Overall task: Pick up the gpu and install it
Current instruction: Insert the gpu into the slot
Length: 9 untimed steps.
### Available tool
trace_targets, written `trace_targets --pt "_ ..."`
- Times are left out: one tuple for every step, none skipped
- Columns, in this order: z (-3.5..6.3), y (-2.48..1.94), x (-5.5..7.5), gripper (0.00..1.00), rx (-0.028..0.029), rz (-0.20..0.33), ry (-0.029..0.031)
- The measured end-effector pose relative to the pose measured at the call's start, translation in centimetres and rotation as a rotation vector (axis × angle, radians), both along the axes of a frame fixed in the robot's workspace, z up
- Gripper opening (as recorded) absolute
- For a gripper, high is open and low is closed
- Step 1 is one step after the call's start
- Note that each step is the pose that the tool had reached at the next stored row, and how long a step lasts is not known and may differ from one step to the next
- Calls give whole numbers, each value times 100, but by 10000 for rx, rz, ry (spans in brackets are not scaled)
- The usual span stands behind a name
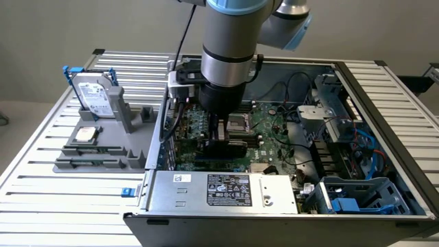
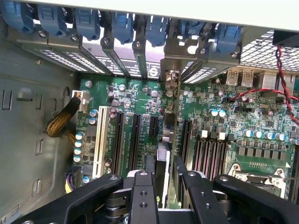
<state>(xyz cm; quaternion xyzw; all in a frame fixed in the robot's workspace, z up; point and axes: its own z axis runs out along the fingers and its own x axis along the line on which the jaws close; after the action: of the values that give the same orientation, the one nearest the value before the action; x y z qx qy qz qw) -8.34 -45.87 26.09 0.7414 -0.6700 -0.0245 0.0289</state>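
Observation:
In the exterior view my gripper point(image 1: 221, 135) reaches down into the open computer case point(image 1: 384, 118), over the green motherboard point(image 1: 274, 135). It is shut on the gpu point(image 1: 223, 149), a black card held upright on its edge just above the board. From the wrist, the gpu point(image 2: 163, 156) shows edge-on between my two black fingers point(image 2: 142, 191), and the gripper point(image 2: 164, 189) grips its upper edge. The card's silver end bracket point(image 2: 171, 78) points at the case's rear slot openings. The card stands along the black expansion slots point(image 2: 135, 140) on the motherboard point(image 2: 131, 95). Whether it sits in a slot is hidden.
Left of the case, a grey holder point(image 1: 103, 154) carries a hard drive with a blue frame point(image 1: 92, 95) and a small silver processor chip. Inside the case are the power supply point(image 1: 226, 190), a blue drive cage point(image 1: 357, 198), the processor socket point(image 2: 261, 172) and red and black cables point(image 2: 280, 84).

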Motion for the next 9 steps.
trace_targets --pt "0 3 0 27 0 1 -1" --pt "0 5 0 27 0 1 -2" --pt "0 7 0 27 0 0 -3" --pt "-1 8 -1 27 0 0 -3" --pt "0 8 -1 27 -2 0 -3" --pt "0 9 -1 27 -2 0 -3" --pt "0 9 -1 27 -3 0 -3" --pt "-1 9 -1 27 -5 0 -4" --pt "-1 9 0 27 -6 0 -4"
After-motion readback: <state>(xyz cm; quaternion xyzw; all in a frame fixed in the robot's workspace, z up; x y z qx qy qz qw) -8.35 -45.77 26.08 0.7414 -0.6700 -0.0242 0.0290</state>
